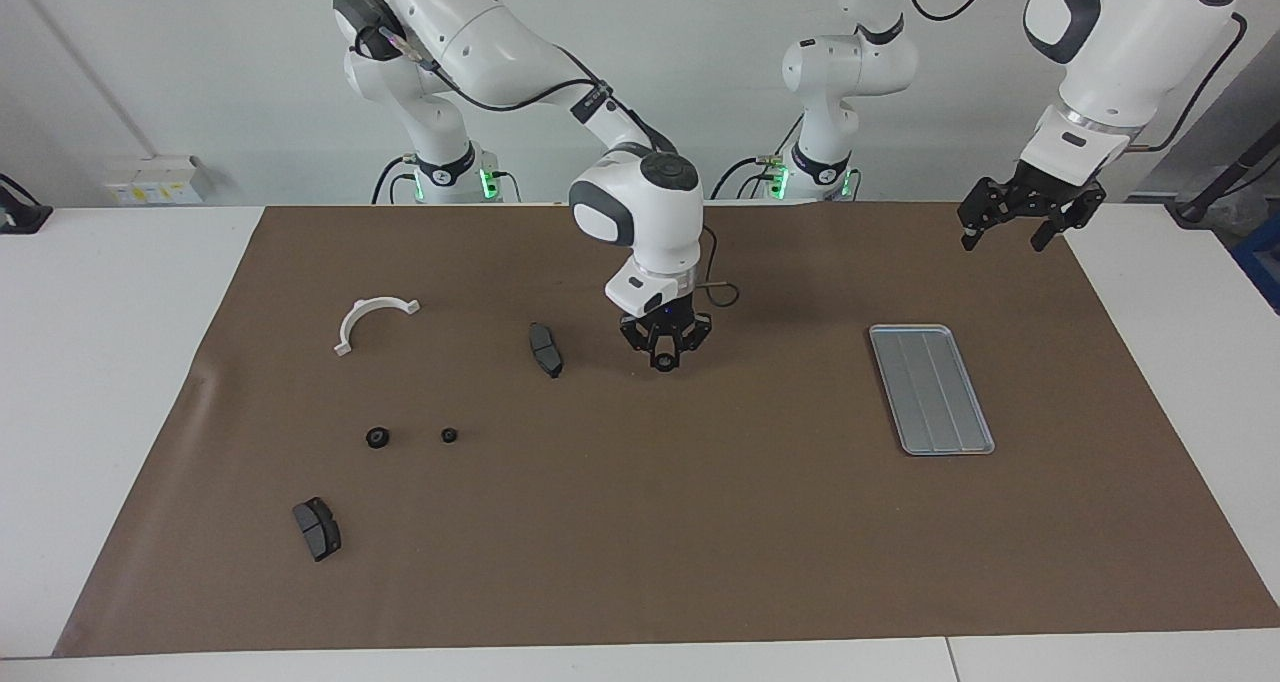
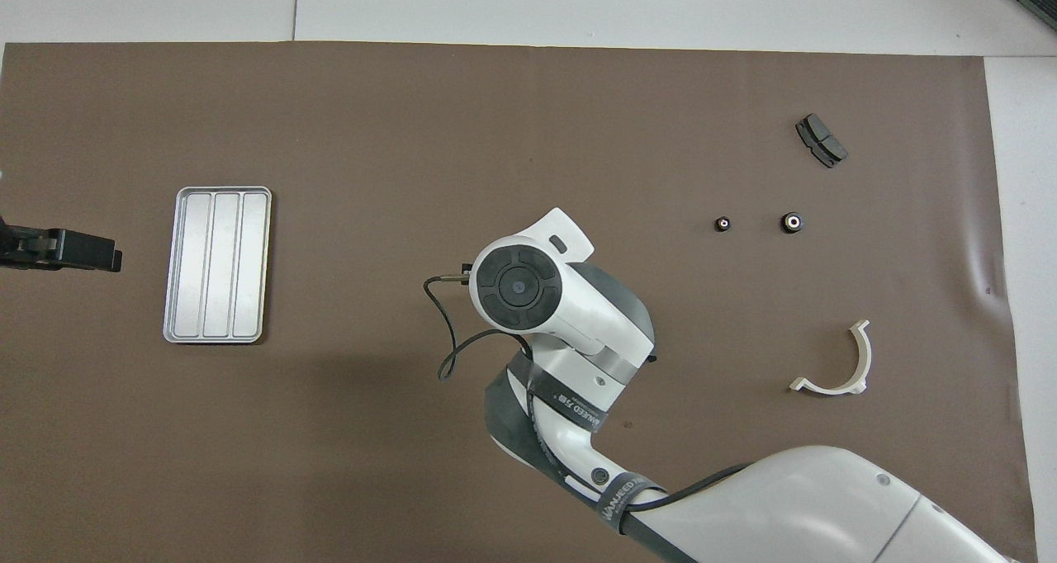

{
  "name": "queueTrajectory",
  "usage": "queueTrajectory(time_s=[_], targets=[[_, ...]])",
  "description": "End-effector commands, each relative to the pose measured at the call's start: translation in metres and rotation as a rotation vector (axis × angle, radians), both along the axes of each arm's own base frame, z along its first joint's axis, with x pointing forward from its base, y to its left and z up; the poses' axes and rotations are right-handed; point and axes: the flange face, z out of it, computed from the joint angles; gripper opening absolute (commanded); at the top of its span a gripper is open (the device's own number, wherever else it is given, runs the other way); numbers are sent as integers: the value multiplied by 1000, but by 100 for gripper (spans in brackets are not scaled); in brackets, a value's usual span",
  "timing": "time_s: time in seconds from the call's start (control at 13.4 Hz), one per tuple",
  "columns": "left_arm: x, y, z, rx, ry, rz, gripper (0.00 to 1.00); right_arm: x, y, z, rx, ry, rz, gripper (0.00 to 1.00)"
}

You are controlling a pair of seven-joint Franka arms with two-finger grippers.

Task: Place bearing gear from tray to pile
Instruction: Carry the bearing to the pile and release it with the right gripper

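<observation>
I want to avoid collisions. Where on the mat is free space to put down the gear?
The right gripper holds a gear above the mat. Bare mat lies between the brake pad and the tray, and along the mat's edge farthest from the robots. It is more crowded around the two gears and the bracket. The left gripper waits.
</observation>
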Motion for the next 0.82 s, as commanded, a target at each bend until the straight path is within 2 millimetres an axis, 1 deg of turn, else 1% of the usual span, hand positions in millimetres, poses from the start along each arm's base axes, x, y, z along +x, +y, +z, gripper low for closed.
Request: queueTrajectory(time_s=[0.0,0.15,0.22,0.3,0.45,0.52,0.6,0.67,0.75], targets=[[-4,1,7,22,1,9,100,21,-61,32,-22,38,-11,0],[-4,1,7,22,1,9,100,38,-115,48,-38,81,4,0],[-4,1,7,22,1,9,100,46,-143,53,-36,101,14,0],[-4,1,7,22,2,9,100,51,-169,52,-43,117,28,0],[-4,1,7,22,2,9,100,60,-224,40,-71,139,58,0],[-4,1,7,22,1,9,100,64,-246,40,-83,143,84,0],[-4,0,7,20,1,8,100,67,-267,34,-70,160,96,0],[-4,1,7,22,1,9,100,66,-295,27,-58,177,118,0],[-4,1,7,22,2,9,100,60,-320,18,-55,191,148,0]])
